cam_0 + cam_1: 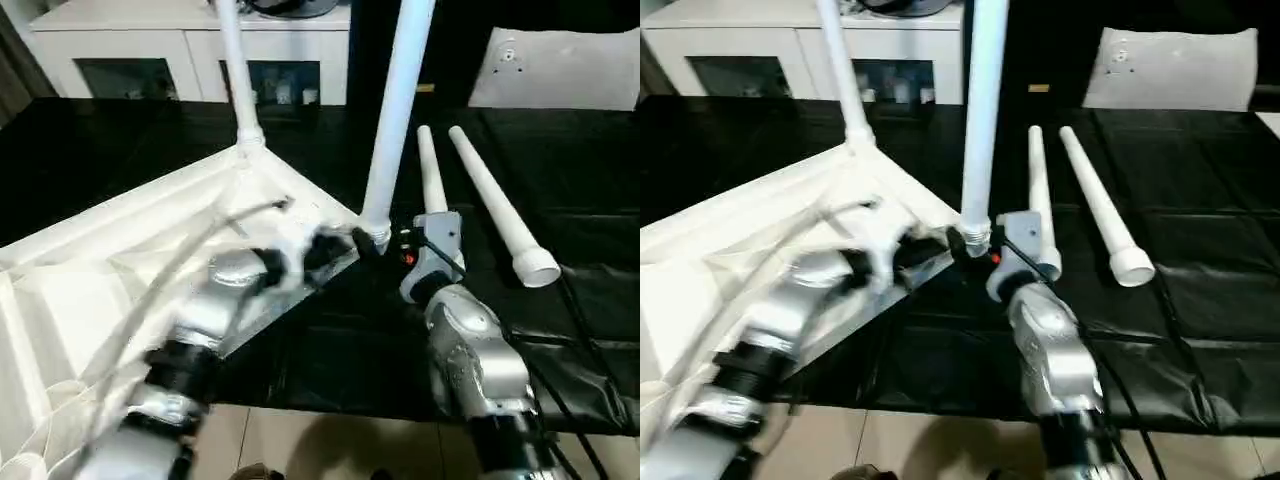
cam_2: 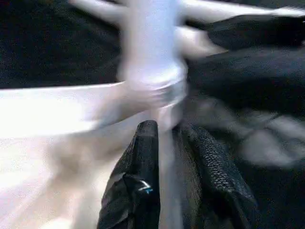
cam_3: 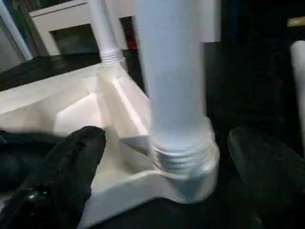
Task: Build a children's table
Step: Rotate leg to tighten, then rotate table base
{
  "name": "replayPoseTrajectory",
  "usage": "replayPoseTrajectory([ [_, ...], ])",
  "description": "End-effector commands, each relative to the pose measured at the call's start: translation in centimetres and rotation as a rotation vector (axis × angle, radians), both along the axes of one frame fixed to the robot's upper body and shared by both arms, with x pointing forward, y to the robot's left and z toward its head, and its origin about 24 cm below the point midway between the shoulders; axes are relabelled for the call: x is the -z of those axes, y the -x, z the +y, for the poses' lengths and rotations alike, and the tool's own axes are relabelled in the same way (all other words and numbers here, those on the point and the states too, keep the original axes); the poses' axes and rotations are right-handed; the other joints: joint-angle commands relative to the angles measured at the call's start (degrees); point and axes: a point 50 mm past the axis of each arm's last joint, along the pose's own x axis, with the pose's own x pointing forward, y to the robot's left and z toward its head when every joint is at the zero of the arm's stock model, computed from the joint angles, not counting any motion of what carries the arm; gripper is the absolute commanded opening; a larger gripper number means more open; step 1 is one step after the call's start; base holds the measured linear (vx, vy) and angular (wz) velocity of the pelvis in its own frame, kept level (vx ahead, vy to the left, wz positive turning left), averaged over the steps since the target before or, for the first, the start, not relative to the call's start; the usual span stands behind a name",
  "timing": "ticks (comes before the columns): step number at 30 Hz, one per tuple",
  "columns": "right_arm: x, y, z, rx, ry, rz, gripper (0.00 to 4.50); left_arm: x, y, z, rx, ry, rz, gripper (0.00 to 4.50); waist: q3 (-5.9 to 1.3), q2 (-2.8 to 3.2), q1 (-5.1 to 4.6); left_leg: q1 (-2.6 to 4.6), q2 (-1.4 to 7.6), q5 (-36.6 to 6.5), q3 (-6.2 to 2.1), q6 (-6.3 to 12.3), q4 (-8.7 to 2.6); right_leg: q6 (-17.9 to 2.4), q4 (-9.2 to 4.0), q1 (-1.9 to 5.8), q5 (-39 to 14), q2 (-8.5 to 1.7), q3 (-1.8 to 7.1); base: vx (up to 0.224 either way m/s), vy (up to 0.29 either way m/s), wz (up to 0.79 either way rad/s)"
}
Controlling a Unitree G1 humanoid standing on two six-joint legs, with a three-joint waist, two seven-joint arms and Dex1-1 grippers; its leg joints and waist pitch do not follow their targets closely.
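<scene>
Tabletop (image 1: 120, 250): lies upside down on the black-covered work table (image 1: 330, 340), filling the left half of the left eye frame, ribbed underside up, one corner pointing toward frame centre.
Far leg (image 1: 236, 70): stands upright in the corner socket at upper centre-left, threads seated at the base.
Near leg (image 1: 395, 120): stands upright at the tabletop's nearest corner, centre of frame; the right wrist view shows its threaded collar (image 3: 183, 160) sitting in the socket with a few threads showing, so by my reading it is in but perhaps not fully tightened.
Loose legs: two lie on the black cover in the right half, one (image 1: 432, 195) just beside the right arm, the other (image 1: 497, 205) further right, both apart from the tabletop.
Progress: two of four legs mounted, judging by what stands; two remain, and their corners lie off toward lower left.
Left gripper (image 2: 174, 138): at the near corner, fingers close together and moving quickly, not clamping the tabletop's rim.
Right gripper (image 3: 162, 143): fingers spread wide on either side of the near leg's base, not gripping it.
Surroundings: white glass-door cabinet (image 1: 130, 50) at upper left; pale cushion-like object (image 1: 560, 65) at upper right.
In the way: the closer loose leg lies right by the right wrist, where a careless swing might knock it; cables trail over the left forearm.
</scene>
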Motion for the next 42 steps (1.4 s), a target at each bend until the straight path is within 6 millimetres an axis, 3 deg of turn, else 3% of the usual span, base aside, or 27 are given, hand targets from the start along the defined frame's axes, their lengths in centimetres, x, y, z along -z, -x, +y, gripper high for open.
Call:
replayPoseTrajectory([
  [1,-0.3,0.1,-0.1,-0.008,0.008,0.003,4.50,-0.1,0.1,2.2,-0.066,-0.052,0.007,0.82,-3.84,-0.39,0.16,0.66,4.24,-8.26,-1.89,3.15,-4.27,-6.40,-4.06,3.69,-12.57,-5.56,4.63,0.000,0.000,0.00],
  [8,0.5,0.9,0.5,-0.092,0.014,0.097,4.50,-2.3,1.5,11.7,-0.388,-0.254,-0.003,0.82,-3.76,-0.16,-0.04,0.90,4.29,-8.61,-1.91,2.48,-4.32,-7.25,-3.70,3.65,-11.97,-5.41,4.78,0.000,0.000,0.00],
  [11,0.6,1.0,1.0,-0.128,0.068,0.096,4.50,-3.2,2.9,15.4,-0.528,-0.360,-0.002,0.82,-3.53,-0.16,0.02,0.99,4.35,-8.85,-1.97,2.00,-4.48,-6.94,-3.79,3.43,-13.25,-5.26,4.73,0.000,0.000,0.00],
  [12,0.9,1.0,1.2,-0.148,0.116,0.103,4.50,-3.5,3.6,16.7,-0.579,-0.402,0.004,0.57,-3.38,-0.49,0.05,1.15,4.46,-9.88,-2.02,1.26,-4.60,-6.73,-3.72,3.41,-14.54,-5.23,4.71,0.000,0.000,0.00],
  [13,1.1,1.1,1.7,-0.213,0.150,0.071,4.50,-3.7,4.7,18.7,-0.653,-0.477,0.018,0.57,-3.03,-0.37,-0.25,0.91,4.30,-11.25,-2.02,0.94,-4.87,-6.23,-3.98,3.40,-16.79,-5.23,4.74,0.000,0.000,0.00],
  [14,1.1,1.1,1.7,-0.214,0.150,0.071,4.50,-3.7,4.7,18.7,-0.654,-0.478,0.018,0.48,-3.12,-0.25,-0.17,1.27,4.23,-12.33,-1.98,0.64,-4.72,-6.05,-4.12,3.15,-17.82,-5.32,4.77,0.000,0.000,0.00],
  [16,1.4,1.3,2.0,-0.265,0.188,0.095,4.50,-3.5,6.1,20.7,-0.725,-0.567,0.063,0.43,-2.93,-0.15,0.02,1.78,4.29,-14.36,-2.05,0.19,-4.82,-5.45,-4.67,2.93,-20.48,-5.36,5.02,0.000,0.000,0.00],
  [20,1.5,1.5,2.1,-0.288,0.199,0.129,4.50,-2.8,7.7,22.5,-0.770,-0.697,0.128,0.07,-2.78,0.03,0.13,2.12,4.39,-17.38,-2.31,-0.52,-5.16,-4.94,-4.96,2.75,-21.87,-5.16,5.09,0.000,0.000,0.00],
  [23,1.7,1.6,2.1,-0.303,0.228,0.146,4.50,-2.3,8.4,22.5,-0.760,-0.705,0.169,0.03,-2.70,0.04,0.35,2.32,4.52,-19.41,-2.45,-1.63,-5.43,-5.45,-4.85,2.68,-20.91,-5.17,5.21,0.000,0.000,0.00],
  [26,1.9,1.8,2.7,-0.352,0.186,0.162,4.50,-1.3,8.3,21.7,-0.717,-0.644,0.204,0.03,-2.69,0.13,0.44,2.27,4.33,-20.54,-2.49,-1.79,-5.38,-5.84,-4.96,2.82,-20.97,-5.49,5.34,0.000,0.000,0.00],
  [29,2.9,1.9,3.4,-0.409,0.260,0.210,4.50,-0.1,8.0,20.8,-0.642,-0.623,0.235,0.03,-2.49,0.14,0.23,2.28,4.15,-21.91,-2.63,-1.77,-5.47,-5.66,-5.18,2.96,-22.45,-5.40,5.19,0.000,0.000,0.00],
  [34,3.6,-0.3,4.2,-0.285,0.378,0.223,4.50,1.8,7.9,18.2,-0.468,-0.578,0.332,0.03,-2.60,0.57,-0.31,2.50,4.16,-22.84,-2.81,-3.06,-5.44,-6.30,-5.17,2.99,-23.15,-5.55,5.25,0.000,0.000,0.00],
  [37,3.7,-0.7,5.0,-0.314,0.334,0.264,4.50,2.1,8.1,16.7,-0.381,-0.532,0.385,0.03,-2.82,0.60,-0.54,2.40,4.17,-21.75,-2.79,-3.12,-5.41,-7.39,-4.63,3.29,-19.84,-5.51,5.43,0.000,0.000,0.00],
  [40,3.2,-1.3,5.8,-0.337,0.308,0.229,4.50,2.1,8.0,14.9,-0.273,-0.441,0.417,0.03,-3.04,0.69,-0.40,2.20,4.24,-17.98,-2.49,-2.69,-5.28,-9.35,-3.93,3.47,-14.53,-5.45,5.57,0.000,0.000,0.00],
  [41,3.1,-1.7,5.9,-0.331,0.312,0.206,4.50,1.9,7.9,13.6,-0.205,-0.375,0.419,0.03,-3.11,0.40,-0.42,2.26,4.31,-17.54,-2.33,-2.77,-5.24,-9.74,-3.91,3.40,-14.08,-5.64,5.65,0.000,0.000,0.00],
  [42,3.1,-1.8,6.0,-0.327,0.314,0.199,4.50,1.8,7.8,13.1,-0.175,-0.351,0.418,0.03,-3.07,0.60,-0.23,2.37,4.26,-17.39,-2.28,-2.78,-5.17,-10.08,-3.94,3.42,-14.14,-5.58,5.65,0.000,0.000,0.00],
])
